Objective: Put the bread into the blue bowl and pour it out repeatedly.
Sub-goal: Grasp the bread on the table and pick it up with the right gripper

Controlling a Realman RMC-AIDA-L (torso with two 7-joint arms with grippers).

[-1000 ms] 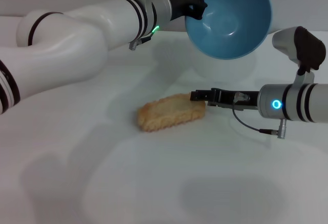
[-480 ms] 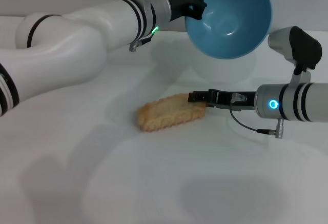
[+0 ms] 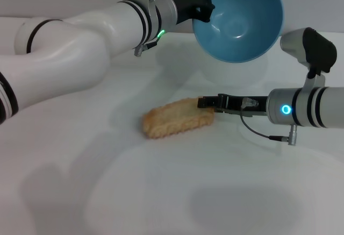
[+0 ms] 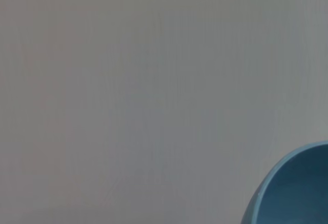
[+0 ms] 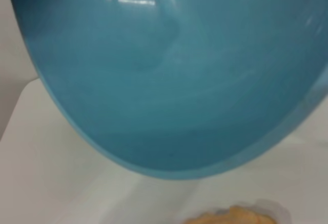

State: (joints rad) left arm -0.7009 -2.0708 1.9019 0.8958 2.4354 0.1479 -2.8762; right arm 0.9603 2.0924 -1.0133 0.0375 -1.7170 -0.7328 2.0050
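Observation:
The blue bowl (image 3: 239,17) hangs in the air above the back of the table, tipped so its empty inside faces me. My left gripper (image 3: 203,6) is shut on its left rim. The bread (image 3: 177,118) lies flat on the white table, plain golden-tan side up, below and left of the bowl. My right gripper (image 3: 207,102) sits low at the bread's right end, touching or nearly touching it. In the right wrist view the bowl (image 5: 169,70) fills most of the picture, with the bread's edge (image 5: 230,217) just showing. The left wrist view catches only a piece of the bowl (image 4: 292,193).
The white table (image 3: 161,192) stretches out in front of the bread. My left arm (image 3: 80,36) spans the upper left, and my right forearm (image 3: 306,108) lies low along the right side.
My right gripper has crept slightly left against the bread's right end, nudging the bread a little left. The bowl has stayed as it was in my left gripper.

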